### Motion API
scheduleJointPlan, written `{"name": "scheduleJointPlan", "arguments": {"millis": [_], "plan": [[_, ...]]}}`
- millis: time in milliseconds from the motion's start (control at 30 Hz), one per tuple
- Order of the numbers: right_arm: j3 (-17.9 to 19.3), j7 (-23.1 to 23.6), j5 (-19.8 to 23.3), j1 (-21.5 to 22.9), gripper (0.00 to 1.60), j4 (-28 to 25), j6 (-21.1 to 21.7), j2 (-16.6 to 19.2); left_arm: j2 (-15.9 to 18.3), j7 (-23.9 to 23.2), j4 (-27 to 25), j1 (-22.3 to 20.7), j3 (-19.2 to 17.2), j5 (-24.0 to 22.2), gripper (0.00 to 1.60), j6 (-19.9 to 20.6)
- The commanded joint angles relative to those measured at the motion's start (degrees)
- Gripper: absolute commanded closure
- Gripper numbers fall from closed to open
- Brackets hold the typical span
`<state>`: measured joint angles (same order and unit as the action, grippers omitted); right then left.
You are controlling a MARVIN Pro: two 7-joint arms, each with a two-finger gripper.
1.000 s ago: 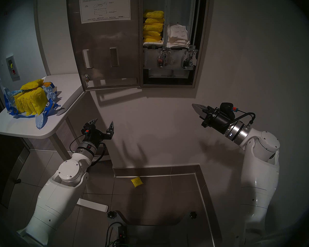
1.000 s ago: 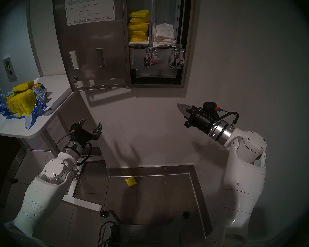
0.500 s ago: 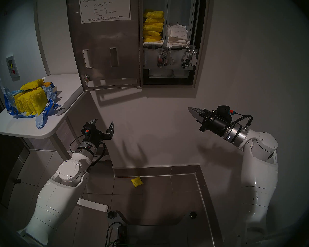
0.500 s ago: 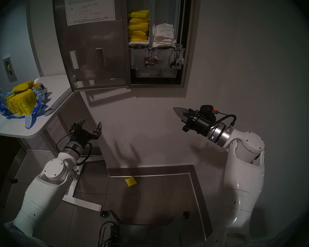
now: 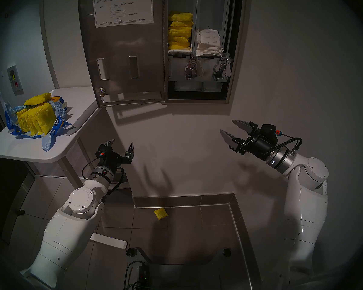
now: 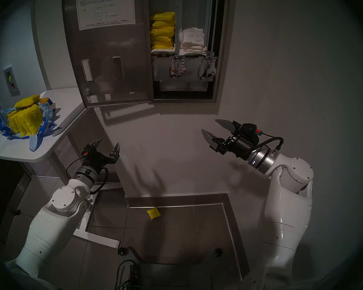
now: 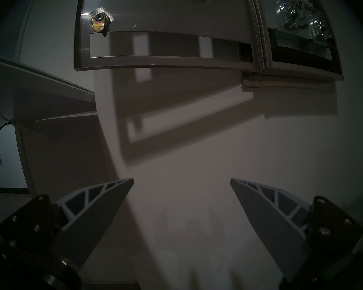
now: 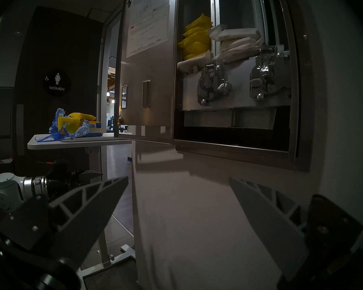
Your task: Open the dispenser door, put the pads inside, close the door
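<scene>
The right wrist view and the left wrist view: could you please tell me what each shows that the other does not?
Only the right wrist view shows the yellow pads and white pads stacked inside, the instruction sheet, the side table with the torn blue bag, and a WOMEN sign. Only the left wrist view shows the door's key lock close up. Both show the open dispenser door, the chrome levers and an open tool.

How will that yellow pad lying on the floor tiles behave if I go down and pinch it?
The yellow pad on the floor looks puffy in a crinkled wrapper, so it should squash rather than resist. It is probably light for its size and may skid on the smooth floor tiles if nudged. It lies flat, so rolling seems unlikely.
</scene>
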<state>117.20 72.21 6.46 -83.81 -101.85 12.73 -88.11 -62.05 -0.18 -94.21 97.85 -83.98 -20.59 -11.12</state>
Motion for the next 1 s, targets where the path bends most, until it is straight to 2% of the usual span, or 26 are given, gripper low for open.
{"name": "scheduleJointPlan", "arguments": {"millis": [0, 167, 300, 500, 700, 833, 900, 933, 967], "plan": [[-0.01, -0.08, 0.71, 1.32, 0.0, -1.43, -0.44, -0.29, 0.03, -0.78, -4.19, -2.68, 0.33, 0.45, 0.0, -1.24], [0.09, 0.0, 0.6, 1.35, 0.0, -1.39, -0.59, -0.45, 0.24, -1.9, -7.25, -2.82, 0.53, 0.49, 0.0, -1.73], [0.19, 0.06, 0.52, 1.39, 0.0, -1.39, -0.7, -0.6, 1.0, -2.2, -11.06, -2.26, -0.28, 0.68, 0.0, -0.99], [0.27, 0.12, 0.46, 1.42, 0.0, -1.4, -0.77, -0.72, 2.5, -2.68, -13.99, -1.19, -1.68, 1.74, 0.0, -1.92], [0.33, 0.17, 0.39, 1.44, 0.0, -1.4, -0.84, -0.83, 4.53, -2.73, -18.83, 1.22, -5.52, 2.4, 0.0, -2.31], [0.34, 0.17, 0.38, 1.44, 0.0, -1.39, -0.86, -0.85, 4.64, -2.26, -20.24, 2.0, -7.55, 2.45, 0.0, -2.82], [0.35, 0.18, 0.37, 1.44, 0.0, -1.38, -0.88, -0.86, 4.58, -1.69, -22.67, 3.46, -9.33, 1.94, 0.0, -2.22], [0.35, 0.18, 0.36, 1.44, 0.0, -1.37, -0.89, -0.86, 4.42, -1.87, -21.99, 2.93, -9.58, 1.83, 0.0, -3.18], [0.35, 0.18, 0.36, 1.44, 0.0, -1.36, -0.91, -0.86, 4.07, -1.4, -23.8, 3.94, -11.03, 0.85, 0.0, -2.92]]}}
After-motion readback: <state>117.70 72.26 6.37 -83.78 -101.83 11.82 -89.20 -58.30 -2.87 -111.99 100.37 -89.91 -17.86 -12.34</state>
